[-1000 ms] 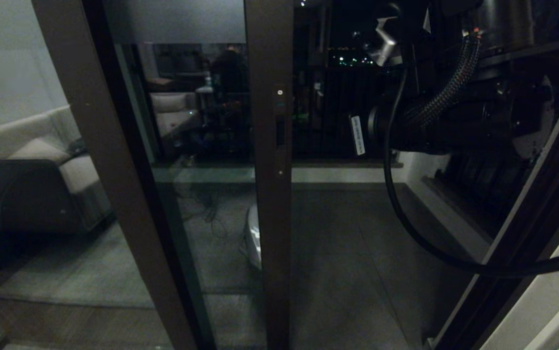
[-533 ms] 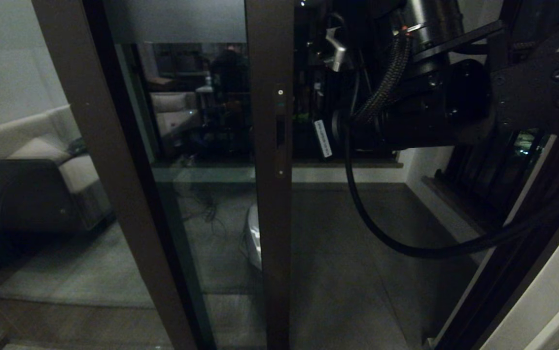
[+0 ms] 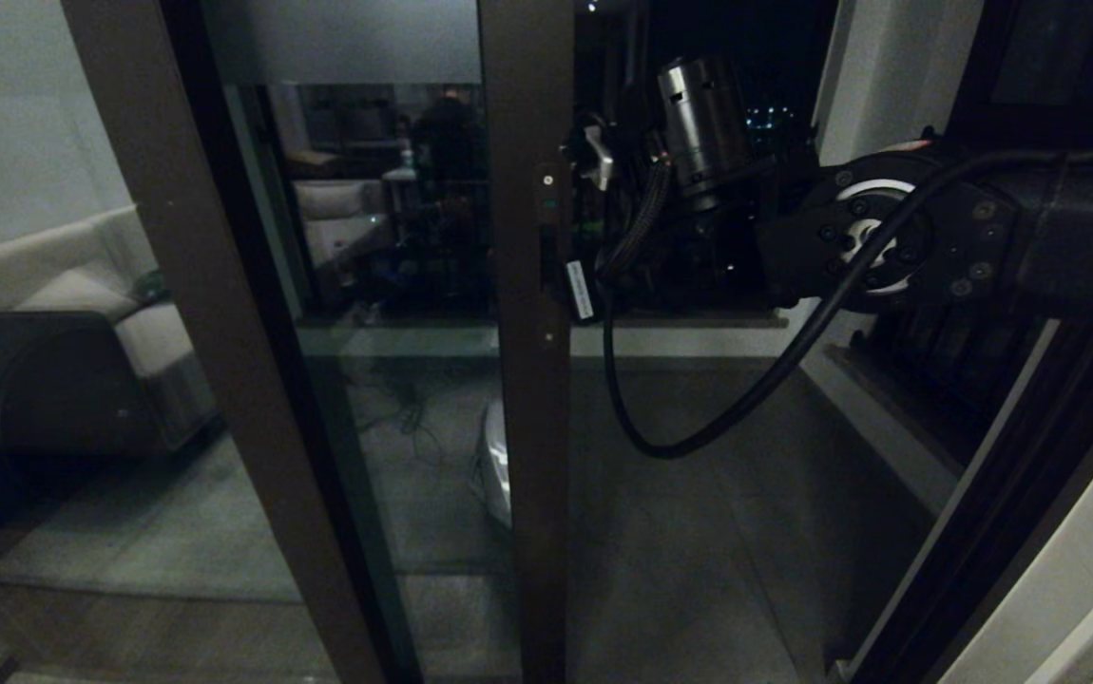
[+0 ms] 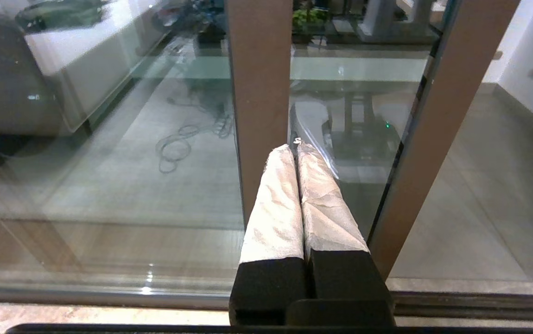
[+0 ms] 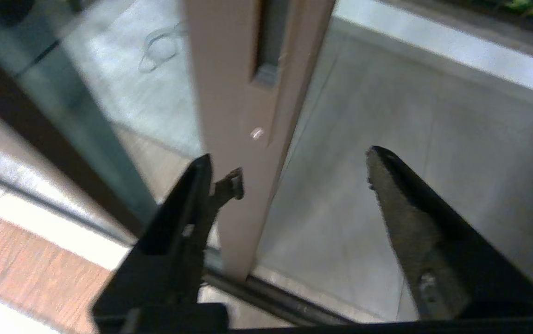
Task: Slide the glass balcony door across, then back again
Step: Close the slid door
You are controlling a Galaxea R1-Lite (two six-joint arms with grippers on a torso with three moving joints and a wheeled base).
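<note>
Left gripper [image 4: 295, 148]: nearest of all, seen only in its wrist view; the two white-wrapped fingers [image 4: 276, 208] are pressed together with nothing between them, pointing at the lower part of a brown frame post and the glass beside it.

Right gripper [image 5: 289, 178]: fingers spread wide, gripping nothing; in its wrist view one black fingertip [image 5: 192, 195] sits on the left of the door's stile and the other is well off to the right, over the balcony floor. Whether the left tip touches the frame cannot be told.

Right arm [image 3: 889, 237]: reaches in from the right at handle height, ending just beside the stile, with a black cable [image 3: 699, 418] looping below it.

Glass balcony door [image 3: 527, 380]: centre of the head view, slid partly left so open floor shows to its right; dark brown frame, clear glass with room reflections, a frosted band along the top.

Recessed handle [image 3: 547, 261]: slim dark slot on the stile, a small screw above and below it.

Writing: a small white label [image 3: 581, 290] on the arm near the stile, its print probably too small to read.

Fixed glass pane [image 3: 176, 285]: left, brown-framed, a pale sofa showing in it.
</note>
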